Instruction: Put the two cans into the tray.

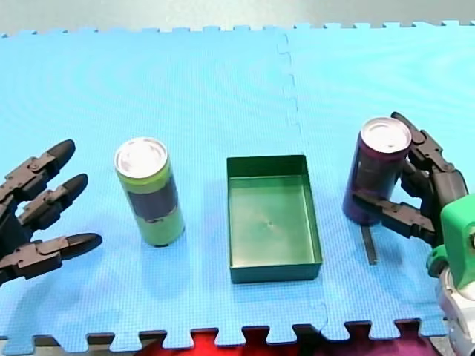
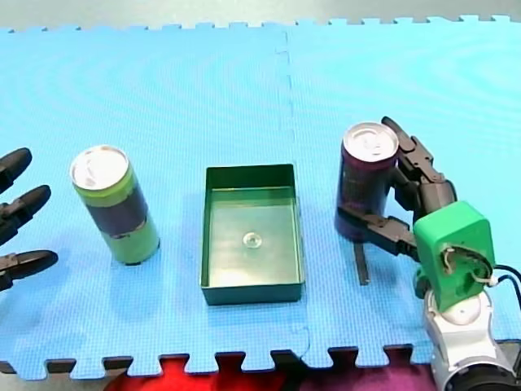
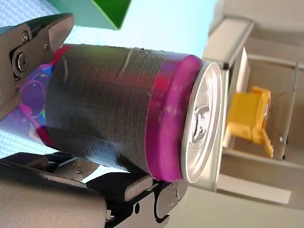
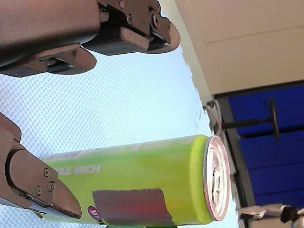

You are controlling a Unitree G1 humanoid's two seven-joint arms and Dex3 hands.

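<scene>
Right hand (image 1: 427, 189) is around the upright purple can (image 1: 375, 174) on the blue mat (image 1: 208, 89), just right of the green tray (image 1: 274, 271). Left hand (image 1: 33, 215) is hovering open near the green can (image 1: 151, 194), which is standing left of the tray.

Robot lab: blue foam puzzle mat (image 1: 185, 89) worktop

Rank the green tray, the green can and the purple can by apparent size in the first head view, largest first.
1. The green tray: largest.
2. The green can and the purple can: alike, so tied; the right hand is around the purple can. The left hand, left of the green can, holds nothing.
</scene>
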